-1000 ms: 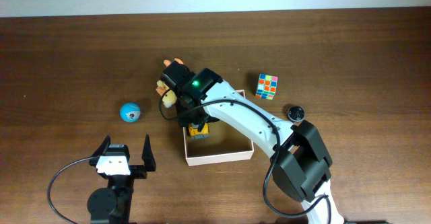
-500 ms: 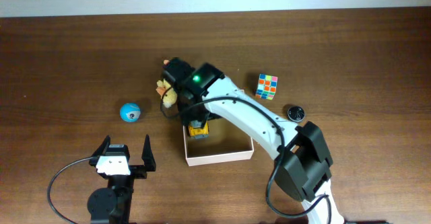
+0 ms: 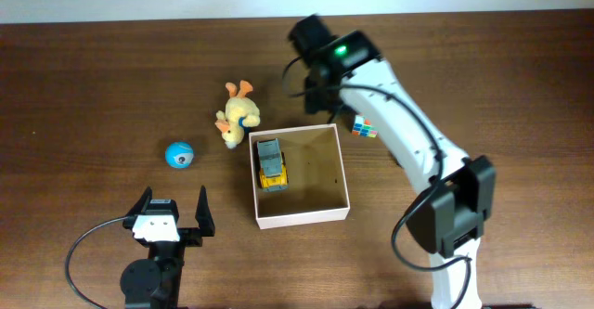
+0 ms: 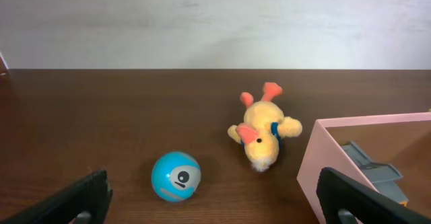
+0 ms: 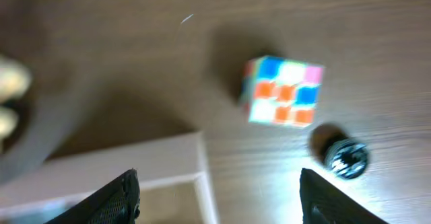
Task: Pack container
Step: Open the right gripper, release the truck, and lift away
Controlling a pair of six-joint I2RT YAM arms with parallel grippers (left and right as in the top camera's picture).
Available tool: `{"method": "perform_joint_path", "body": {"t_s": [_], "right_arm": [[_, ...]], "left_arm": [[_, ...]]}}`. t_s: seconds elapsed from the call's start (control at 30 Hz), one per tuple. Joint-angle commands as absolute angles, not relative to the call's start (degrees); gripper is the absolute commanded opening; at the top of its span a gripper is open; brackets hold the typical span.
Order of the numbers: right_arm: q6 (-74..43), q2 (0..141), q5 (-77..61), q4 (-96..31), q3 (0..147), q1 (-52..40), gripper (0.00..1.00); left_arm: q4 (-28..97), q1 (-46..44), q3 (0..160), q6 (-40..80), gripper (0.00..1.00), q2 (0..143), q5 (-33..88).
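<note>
The container (image 3: 345,165), a shallow cream-walled box, sits mid-table with a yellow and grey toy truck (image 3: 270,163) inside at its left. A yellow plush duck (image 3: 238,114) lies just beyond its back left corner, and a blue ball (image 3: 180,154) lies further left. My right gripper (image 3: 317,84) hovers open and empty above the container's back right corner, next to a colour cube (image 3: 364,126). The right wrist view shows that gripper (image 5: 219,197), the cube (image 5: 284,91) and the box rim (image 5: 135,160). My left gripper (image 3: 172,212) is open and empty near the front edge.
A small black round object (image 5: 347,157) lies on the table right of the cube. The left wrist view shows my left gripper (image 4: 215,200), the ball (image 4: 175,177), the duck (image 4: 262,133), the container wall (image 4: 330,163) and the truck (image 4: 374,173). A pale wall runs behind the table.
My right gripper has risen from the container's left side and swung back and to the right towards the cube, uncovering the duck and the box. The truck stays in the box. The left arm is still.
</note>
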State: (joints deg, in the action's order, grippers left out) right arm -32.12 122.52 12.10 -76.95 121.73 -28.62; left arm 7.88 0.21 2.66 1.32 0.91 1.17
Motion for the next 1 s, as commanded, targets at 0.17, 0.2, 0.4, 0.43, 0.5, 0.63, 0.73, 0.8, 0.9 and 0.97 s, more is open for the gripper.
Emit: {"method": "perform_joint_path", "body": {"t_s": [0.17, 0.2, 0.4, 0.43, 0.5, 0.63, 0.73, 0.8, 0.9, 0.97], "right_arm": [[-30.3, 123.17, 14.09, -73.58, 122.52, -18.96, 0.77], [-29.26, 123.5, 13.17, -72.86, 122.3, -18.26, 0.79], [-26.22, 126.45, 10.63, -69.52, 122.04, -16.12, 0.8], [-26.09, 127.0, 10.48, -69.17, 122.04, -15.94, 0.8], [-25.85, 127.85, 10.44, -68.97, 122.04, -15.64, 0.8], [-23.97, 129.8, 9.63, -68.4, 122.04, -15.62, 0.83], [-23.4, 130.91, 9.17, -68.71, 122.04, -15.31, 0.84], [-22.68, 131.66, 8.19, -68.73, 121.97, -14.92, 0.85], [-22.7, 131.94, 7.44, -68.47, 120.95, -13.87, 0.86], [-22.52, 131.96, 6.59, -68.23, 120.07, -13.02, 0.87]], "left_arm": [[7.73, 0.6, 2.07, 1.67, 0.99, 0.67, 1.98], [7.73, 0.6, 2.07, 1.67, 0.99, 0.67, 1.98], [7.73, 0.6, 2.07, 1.67, 0.99, 0.67, 1.98], [7.73, 0.6, 2.07, 1.67, 0.99, 0.67, 1.98], [7.73, 0.6, 2.07, 1.67, 0.99, 0.67, 1.98], [7.73, 0.6, 2.07, 1.67, 0.99, 0.67, 1.98], [7.73, 0.6, 2.07, 1.67, 0.99, 0.67, 1.98], [7.73, 0.6, 2.07, 1.67, 0.99, 0.67, 1.98], [7.73, 0.6, 2.07, 1.67, 0.99, 0.67, 1.98], [7.73, 0.6, 2.07, 1.67, 0.99, 0.67, 1.98]]}}
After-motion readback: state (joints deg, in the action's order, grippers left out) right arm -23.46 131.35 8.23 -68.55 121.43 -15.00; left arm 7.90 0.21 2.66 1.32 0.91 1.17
